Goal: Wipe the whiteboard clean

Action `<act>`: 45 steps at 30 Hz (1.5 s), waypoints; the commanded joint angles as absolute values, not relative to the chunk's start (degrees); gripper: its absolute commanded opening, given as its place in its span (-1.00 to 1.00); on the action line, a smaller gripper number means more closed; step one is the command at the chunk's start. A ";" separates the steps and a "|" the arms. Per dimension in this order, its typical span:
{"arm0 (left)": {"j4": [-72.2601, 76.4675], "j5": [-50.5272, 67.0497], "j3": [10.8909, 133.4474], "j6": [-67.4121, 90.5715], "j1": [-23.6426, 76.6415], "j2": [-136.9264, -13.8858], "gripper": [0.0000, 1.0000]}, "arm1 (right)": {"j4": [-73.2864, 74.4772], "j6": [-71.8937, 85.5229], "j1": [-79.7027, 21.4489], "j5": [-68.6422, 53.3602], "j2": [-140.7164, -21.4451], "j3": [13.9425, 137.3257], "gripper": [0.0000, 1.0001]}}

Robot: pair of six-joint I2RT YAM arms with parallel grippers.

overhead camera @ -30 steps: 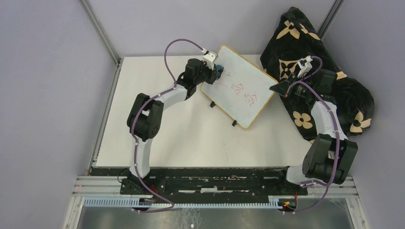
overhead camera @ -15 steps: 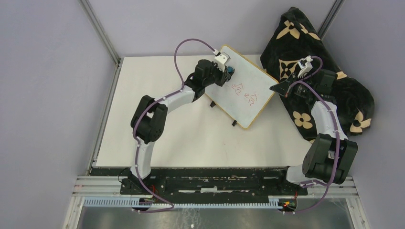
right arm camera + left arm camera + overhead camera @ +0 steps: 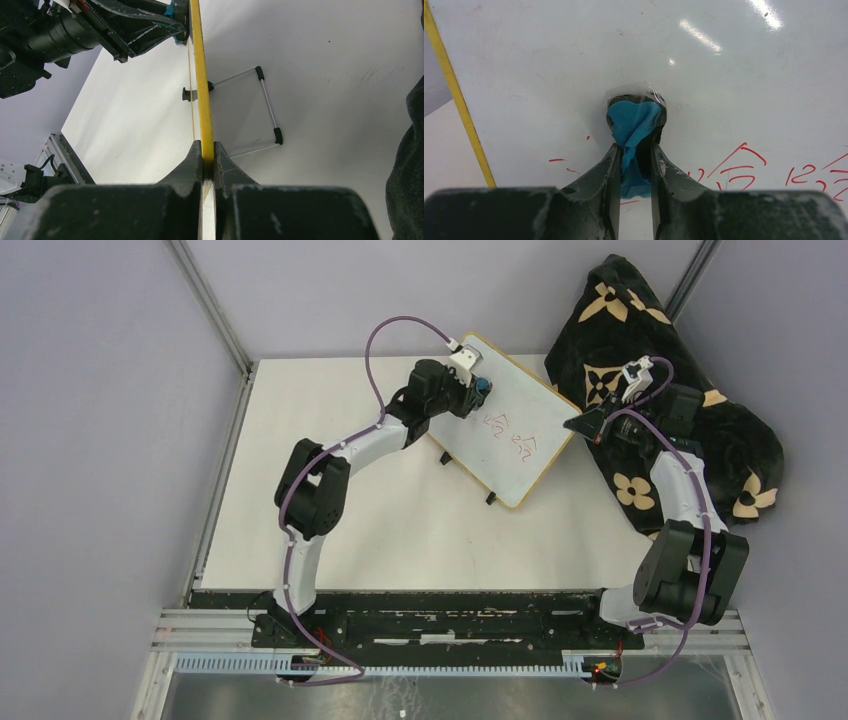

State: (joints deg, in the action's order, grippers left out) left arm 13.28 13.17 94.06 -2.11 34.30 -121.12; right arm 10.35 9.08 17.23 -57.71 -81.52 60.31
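The whiteboard (image 3: 505,435) with a light-wood frame is propped tilted at the table's far middle, red marks (image 3: 508,435) in its centre. My left gripper (image 3: 480,388) is shut on a small blue eraser (image 3: 631,125) and presses it on the board's upper left area; red marks (image 3: 744,167) lie right of it and a few small strokes left. My right gripper (image 3: 580,424) is shut on the board's right edge, the frame (image 3: 202,90) between its fingers (image 3: 192,160). The board's black feet (image 3: 277,136) and wire stand show behind.
A black cloth with tan flower pattern (image 3: 640,360) is heaped at the far right, under and behind my right arm. Grey walls and metal posts (image 3: 210,310) enclose the white table (image 3: 400,520). The arms' base rail (image 3: 450,625) runs along the near edge.
My left gripper has slid the eraser from the board's left edge rightward and up along the top area. The red marks on the left part are mostly gone. The right arm has held still.
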 commanded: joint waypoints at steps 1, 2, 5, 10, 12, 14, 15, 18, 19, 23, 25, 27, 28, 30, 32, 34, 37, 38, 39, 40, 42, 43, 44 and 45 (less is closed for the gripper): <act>13.40 13.36 99.65 -5.31 31.96 -122.81 -0.94 | 12.74 5.68 15.56 -57.69 -82.70 61.05 -0.99; 13.10 13.32 100.17 -5.64 31.58 -123.13 -0.94 | 12.81 5.70 15.60 -57.68 -82.64 61.01 -0.99; 12.26 13.13 101.01 -6.58 31.08 -123.81 -0.94 | 12.84 5.59 15.57 -57.69 -82.68 61.04 -0.99; 12.39 12.30 101.29 -7.16 30.41 -124.11 -0.94 | 13.09 5.45 15.53 -57.56 -82.62 61.06 -0.99; 12.02 12.48 101.78 -7.35 30.11 -124.42 -0.94 | 13.14 5.38 15.54 -57.57 -82.65 61.08 -0.99; 11.91 12.07 101.75 -8.25 30.06 -124.54 -0.94 | 13.10 5.44 15.47 -57.61 -82.77 61.04 -0.99; 12.02 11.84 101.61 -8.60 30.06 -124.54 -0.94 | 13.05 5.39 15.51 -57.64 -82.75 61.07 -0.99; 12.12 10.83 101.60 -9.24 29.73 -124.95 -0.94 | 13.01 5.40 15.47 -57.63 -82.83 60.93 -0.99; 12.01 10.81 101.60 -9.23 29.47 -125.12 -0.94 | 13.01 5.44 15.47 -57.61 -82.87 60.92 -0.99; 11.95 10.52 101.80 -9.29 28.43 -125.49 -0.94 | 12.84 5.51 15.47 -57.60 -82.97 60.96 -0.99; 11.91 10.50 102.14 -8.96 27.72 -125.91 -0.94 | 12.79 5.54 15.40 -57.58 -82.94 60.99 -0.99; 11.46 10.54 103.05 -8.56 27.12 -126.47 -0.94 | 12.75 5.49 15.39 -57.65 -83.02 60.92 -0.99; 11.09 10.54 103.50 -8.45 26.86 -126.80 -0.94 | 12.79 5.49 15.39 -57.61 -83.07 60.99 -0.99; 10.71 10.76 103.92 -8.43 26.70 -127.08 -0.94 | 12.77 5.48 15.38 -57.65 -83.06 60.88 -0.99; 10.30 11.60 103.77 -8.23 26.74 -127.12 -0.94 | 12.79 5.45 15.34 -57.60 -83.04 60.90 -0.99; 10.27 12.22 103.44 -7.44 26.86 -127.10 -0.94 | 12.79 5.46 15.32 -57.64 -83.09 60.87 -0.99; 10.33 13.30 101.96 -5.65 27.41 -126.36 -0.94 | 12.74 5.54 15.34 -57.64 -83.23 60.95 -0.99; 10.66 13.79 100.80 -5.34 27.69 -125.51 -0.94 | 12.74 5.52 15.30 -57.61 -83.17 60.93 -0.99; 11.28 14.00 99.37 -5.10 27.99 -124.72 -0.94 | 12.74 5.52 15.30 -57.58 -83.21 60.96 -0.99; 12.06 14.12 97.57 -4.77 28.44 -123.66 -0.94 | 12.77 5.49 15.29 -57.58 -83.23 60.96 -0.99; 13.51 15.01 94.03 -4.28 29.20 -121.55 -0.94 | 12.68 5.54 15.25 -57.65 -83.34 60.92 -0.99; 14.06 15.22 92.23 -4.16 29.61 -120.53 -0.94 | 12.74 5.51 15.22 -57.59 -83.39 60.97 -0.99; 14.59 15.59 90.74 -3.95 30.02 -119.51 -0.94 | 12.75 5.58 15.22 -57.67 -83.48 61.07 -0.99; 15.23 15.92 89.19 -3.69 30.39 -118.49 -0.94 | 12.67 5.61 15.24 -57.70 -83.45 61.07 -0.99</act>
